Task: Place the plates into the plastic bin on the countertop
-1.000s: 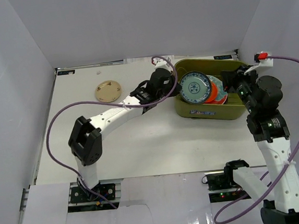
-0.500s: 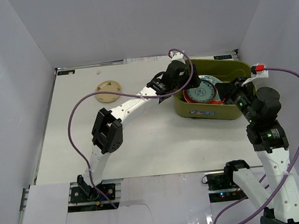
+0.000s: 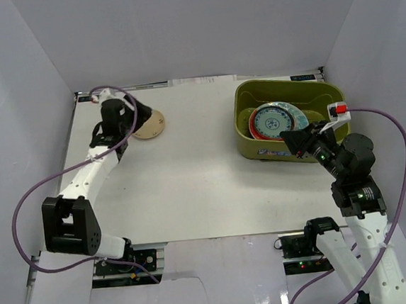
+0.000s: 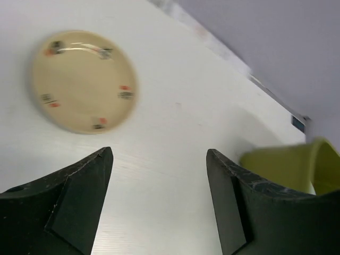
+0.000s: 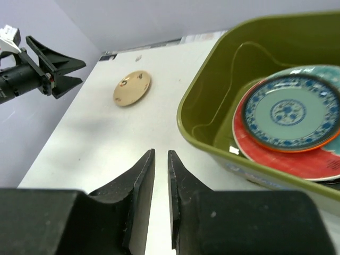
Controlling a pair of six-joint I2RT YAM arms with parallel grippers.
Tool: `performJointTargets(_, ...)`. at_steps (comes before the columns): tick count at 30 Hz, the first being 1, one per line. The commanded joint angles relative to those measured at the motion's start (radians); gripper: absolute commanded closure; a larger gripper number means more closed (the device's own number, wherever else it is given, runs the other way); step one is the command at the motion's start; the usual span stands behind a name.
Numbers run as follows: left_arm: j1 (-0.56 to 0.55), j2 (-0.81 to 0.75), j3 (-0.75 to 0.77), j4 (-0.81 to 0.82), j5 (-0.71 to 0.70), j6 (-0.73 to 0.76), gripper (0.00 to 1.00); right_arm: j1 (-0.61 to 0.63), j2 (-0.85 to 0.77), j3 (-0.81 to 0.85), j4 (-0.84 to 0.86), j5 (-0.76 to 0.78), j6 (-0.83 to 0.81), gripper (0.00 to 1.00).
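Hovering just beside tan plate point(image 4: 82, 79), flat on surface point(image 3: 191, 174) far-left, well apart from bin point(image 3: 311, 89) with stacked plates point(image 3: 278, 120); left fingers point(image 4: 64, 202) spread, empty; right fingers point(image 5: 138, 180) nearly closed, empty, near bin. Risk: low rim slipping, plate skidding toward wall point(image 3: 179, 40) or dropping mid-carry

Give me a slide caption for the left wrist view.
Open left gripper hovers near the tan plate on the white countertop, olive-green bin at right.
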Motion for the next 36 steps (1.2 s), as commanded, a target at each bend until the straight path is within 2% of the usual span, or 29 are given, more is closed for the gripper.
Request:
performJointTargets(1,0.125,-0.024,-0.152,0.052,0.147,-0.071,0.19,0.005,-0.006,-0.046,0.067,-0.103,0.026,0.77)
performJointTargets(2,0.177,-0.010,-0.166,0.062,0.162,-0.081,0.20,0.005,-0.001,-0.054,0.076,-0.115,0.027,0.77)
performJointTargets(6,0.257,0.102,-0.200,0.122,0.195,-0.101,0.24,0.006,0.013,-0.077,0.085,-0.157,0.017,0.75)
performJointTargets(9,0.320,0.249,-0.193,0.203,0.257,-0.112,0.29,0.006,0.017,-0.087,0.087,-0.166,0.003,0.74)
performJointTargets(16,0.332,0.439,-0.085,0.222,0.269,-0.134,0.43,0.008,0.033,-0.112,0.110,-0.189,0.010,0.73)
performJointTargets(20,0.331,0.525,-0.024,0.216,0.258,-0.152,0.48,0.012,0.033,-0.130,0.125,-0.198,0.024,0.73)
performJointTargets(21,0.332,0.541,-0.015,0.217,0.260,-0.155,0.57,0.014,0.033,-0.132,0.127,-0.198,0.023,0.73)
performJointTargets(24,0.332,0.593,0.008,0.224,0.263,-0.169,0.76,0.017,0.036,-0.138,0.125,-0.190,0.023,0.73)
performJointTargets(25,0.332,0.601,0.015,0.222,0.263,-0.172,0.95,0.017,0.042,-0.138,0.125,-0.190,0.023,0.73)
performJointTargets(26,0.332,0.605,0.016,0.222,0.261,-0.175,1.00,0.018,0.046,-0.140,0.125,-0.190,0.023,0.73)
performJointTargets(29,0.332,0.584,-0.002,0.248,0.277,-0.163,1.00,0.028,0.060,-0.141,0.142,-0.189,0.030,0.73)
performJointTargets(32,0.331,0.500,-0.066,0.283,0.304,-0.154,1.00,0.051,0.086,-0.149,0.176,-0.189,0.056,0.73)
performJointTargets(35,0.318,0.356,-0.174,0.317,0.358,-0.166,1.00,0.100,0.123,-0.153,0.233,-0.187,0.098,0.73)
performJointTargets(36,0.289,0.264,-0.245,0.346,0.372,-0.173,1.00,0.135,0.147,-0.147,0.258,-0.184,0.119,0.73)
